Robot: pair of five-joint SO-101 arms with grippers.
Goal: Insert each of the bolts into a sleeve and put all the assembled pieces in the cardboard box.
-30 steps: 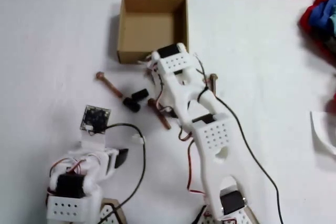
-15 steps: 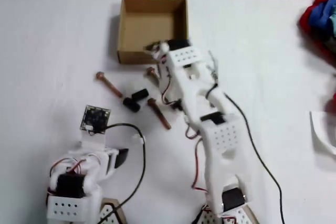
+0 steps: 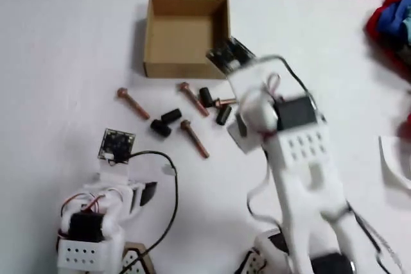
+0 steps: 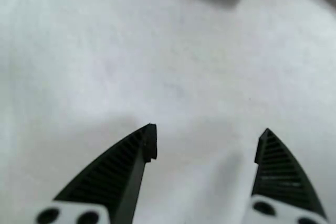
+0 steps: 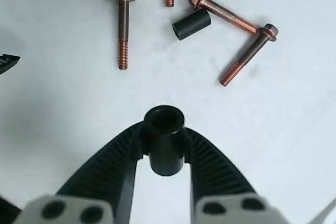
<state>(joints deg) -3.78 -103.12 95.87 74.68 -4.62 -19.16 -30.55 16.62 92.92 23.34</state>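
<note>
Clamping a sleeve (image 5: pixel 164 140), right jaws hang over white table (image 5: pixel 63 103) near bolts (image 5: pixel 122 27).

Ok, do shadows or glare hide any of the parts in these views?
No. High view: even light on the white tablecloth, long copper bolts read plainly. Right wrist view: no glare on the black cylindrical sleeve held between the jaws; shadows there are faint. Left wrist view: a soft shadow on the cloth between the open jaws, covering nothing.
</note>
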